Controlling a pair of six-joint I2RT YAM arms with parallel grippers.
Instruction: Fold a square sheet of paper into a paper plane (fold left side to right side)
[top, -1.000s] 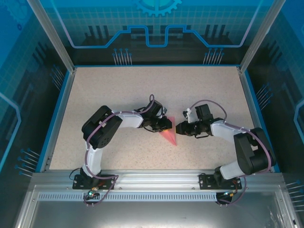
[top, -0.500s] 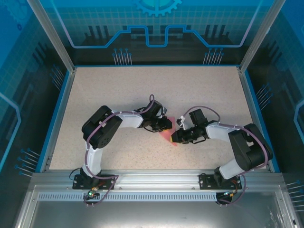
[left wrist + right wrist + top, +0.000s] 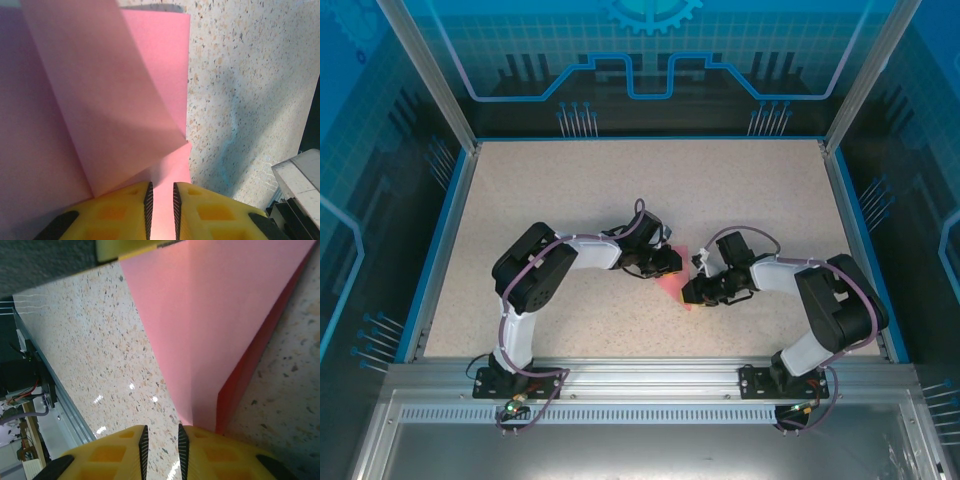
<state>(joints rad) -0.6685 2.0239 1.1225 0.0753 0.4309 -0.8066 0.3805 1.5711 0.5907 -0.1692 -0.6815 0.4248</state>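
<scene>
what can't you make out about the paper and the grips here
Thin pink-red folded paper sheet, top view: arms cover most of it; creases too small to see.
Left wrist view: paper cut off at left and top edges; yellow-fingered left end effector hides whether it pinches it.
Right wrist view: yellow-fingered right end effector hides the paper's tip.

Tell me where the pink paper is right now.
In the top view the paper lies on the table, a little nearer the arms than centre, between the left pincer and the right pincer.
</scene>
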